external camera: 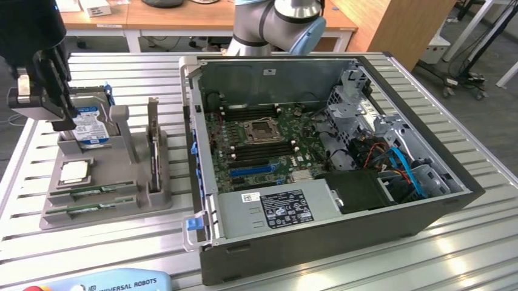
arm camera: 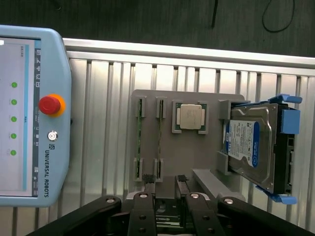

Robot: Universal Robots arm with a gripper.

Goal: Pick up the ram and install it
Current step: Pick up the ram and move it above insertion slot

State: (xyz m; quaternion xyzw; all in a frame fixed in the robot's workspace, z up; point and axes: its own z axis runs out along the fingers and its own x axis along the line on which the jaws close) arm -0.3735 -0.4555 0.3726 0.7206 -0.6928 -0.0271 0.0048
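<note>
I've got the arm (external camera: pixel 275 21) showing its grey-and-blue joint behind the open computer case (external camera: pixel 324 233), and the wrist is out at the exterior view's left, pointing straight down over the grey tray (external camera: pixel 105 212) on the slatted table (external camera: pixel 121 73). From the wrist camera I'm looking down the gripper (arm camera: pixel 165 181): both black fingers (arm camera: pixel 147 179) stand well apart, released, with nothing between them. They hover over the edge of the tray, near the ends of the ram slots; I can't tell any contact from here. The ram sticks (arm camera: pixel 159 140) are both seated in the tray, two slim green boards lying parallel in their grey slots, just beside each other. Next to them sits the square silver processor (arm camera: pixel 191 117) in its pocket, and beyond that the hard drive (arm camera: pixel 248 147) with its blue label leans in its bracket. The teach pendant (arm camera: pixel 51 162) lies on the table beside the tray. Inside the case, the motherboard (external camera: pixel 242 148) lies exposed.
</note>
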